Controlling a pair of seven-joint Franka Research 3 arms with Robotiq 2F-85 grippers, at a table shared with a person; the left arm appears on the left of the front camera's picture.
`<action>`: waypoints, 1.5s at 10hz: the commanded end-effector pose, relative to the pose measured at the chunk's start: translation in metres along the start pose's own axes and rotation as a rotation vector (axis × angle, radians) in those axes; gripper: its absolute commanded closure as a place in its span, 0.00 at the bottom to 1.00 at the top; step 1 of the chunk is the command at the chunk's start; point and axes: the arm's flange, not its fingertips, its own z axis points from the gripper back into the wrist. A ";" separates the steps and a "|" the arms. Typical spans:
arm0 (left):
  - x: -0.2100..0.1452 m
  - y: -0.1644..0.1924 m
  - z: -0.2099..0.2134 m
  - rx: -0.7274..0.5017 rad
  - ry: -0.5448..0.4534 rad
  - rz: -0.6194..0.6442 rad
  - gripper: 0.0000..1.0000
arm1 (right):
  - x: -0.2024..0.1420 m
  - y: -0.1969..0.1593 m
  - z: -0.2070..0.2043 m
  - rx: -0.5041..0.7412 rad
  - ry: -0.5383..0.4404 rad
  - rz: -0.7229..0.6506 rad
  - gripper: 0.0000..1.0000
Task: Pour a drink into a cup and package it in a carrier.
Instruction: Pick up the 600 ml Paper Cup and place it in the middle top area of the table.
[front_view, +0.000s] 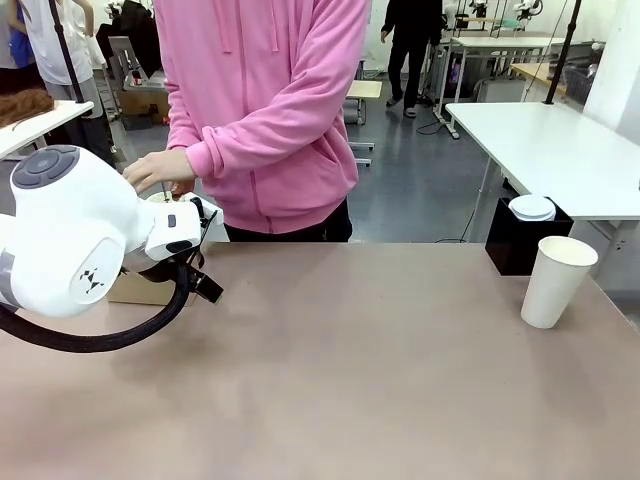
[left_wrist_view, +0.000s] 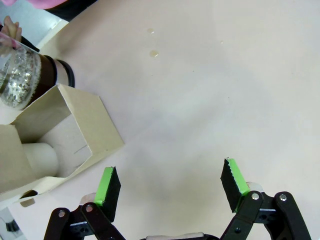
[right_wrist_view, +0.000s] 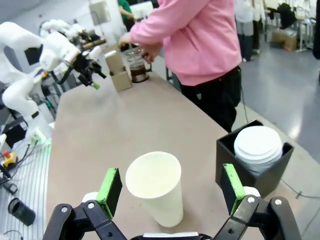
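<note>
The white paper cup (front_view: 556, 281) stands open and lidless at the table's right end. In the right wrist view the cup (right_wrist_view: 156, 187) sits just ahead of my open right gripper (right_wrist_view: 170, 189), in line with the gap and untouched. My left gripper (left_wrist_view: 170, 182) is open over bare tabletop beside the brown cardboard carrier (left_wrist_view: 75, 125), which has a white cup-like shape in one slot. Behind the carrier stands the glass jug (left_wrist_view: 22, 75) with dark drink (left_wrist_view: 48, 75) inside; the person's hand (right_wrist_view: 131, 37) is on it. My left arm (front_view: 80, 235) hides most of the carrier (front_view: 130, 291) in the front view.
A black square box (front_view: 520, 240) holding a stack of white lids (right_wrist_view: 257, 144) stands at the table's far right, behind the cup. The person in a pink hoodie (front_view: 265, 110) stands at the far left-centre edge. A few drops (left_wrist_view: 154, 52) lie on the table.
</note>
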 end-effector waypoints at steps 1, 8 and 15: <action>0.000 0.000 0.000 -0.001 0.000 0.000 0.00 | -0.017 -0.020 -0.011 0.046 -0.031 0.007 0.00; 0.000 0.000 0.000 -0.001 0.000 0.000 0.00 | -0.046 -0.008 -0.004 0.010 -0.099 0.010 0.00; 0.000 0.000 0.000 -0.001 0.000 0.000 0.00 | -0.150 0.043 -0.035 -0.044 -0.266 0.075 0.00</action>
